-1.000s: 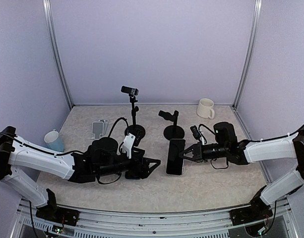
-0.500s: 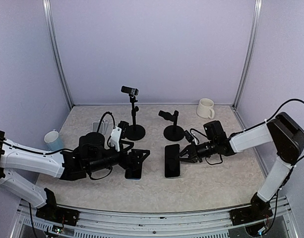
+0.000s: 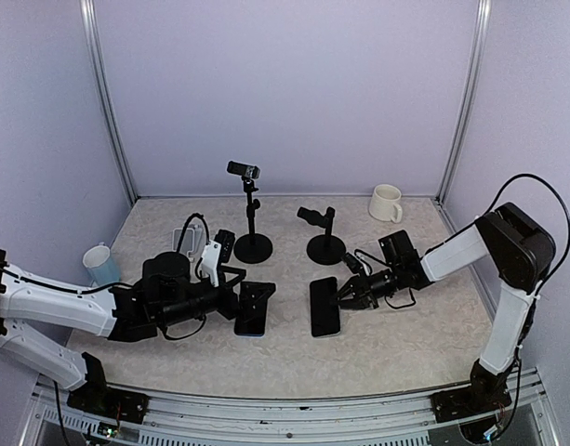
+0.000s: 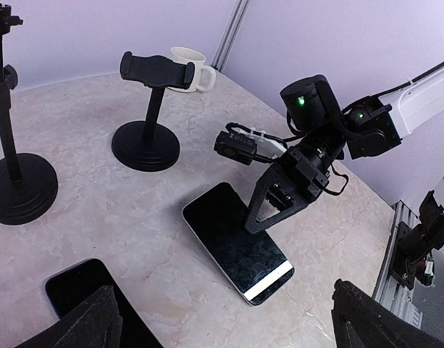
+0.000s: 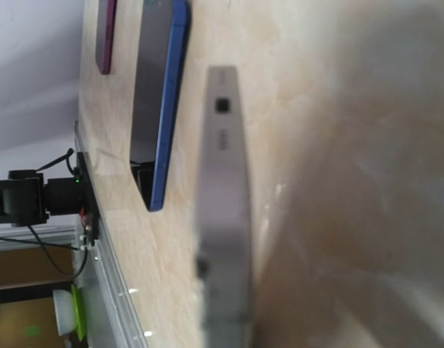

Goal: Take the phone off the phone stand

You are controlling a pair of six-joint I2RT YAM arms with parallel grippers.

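**Two grippers over the table, phone (image 3: 324,312) lying off the short stand (image 3: 325,247)**

Two stands stood on the table: the short stand and, to its left, a tall stand (image 3: 252,243). Two phones lay flat. The phone lay directly in front of the short stand, apart from it, screen up. A second phone (image 3: 249,323) lay in front and to the left. Two mugs stood upright, a cream mug (image 3: 386,203) behind and to the right of the short stand and a blue mug (image 3: 100,264) far to its left.

The right gripper (image 3: 343,299), in front and to the right of the short stand, had its fingers drawn together on the phone's right long edge. The left gripper (image 3: 258,295), in front and to the left, hung spread wide over the second phone, holding nothing.

The table (image 3: 405,346) was a beige, marbled slab. Pale lilac walls (image 3: 285,93) enclosed it, with metal posts (image 3: 106,102) at the back corners.

The left gripper covered the second phone's far end. A pale flat piece (image 3: 184,239) left of the tall stand was half hidden and could not be identified. The right wrist view was blurred, showing the phone edge-on.
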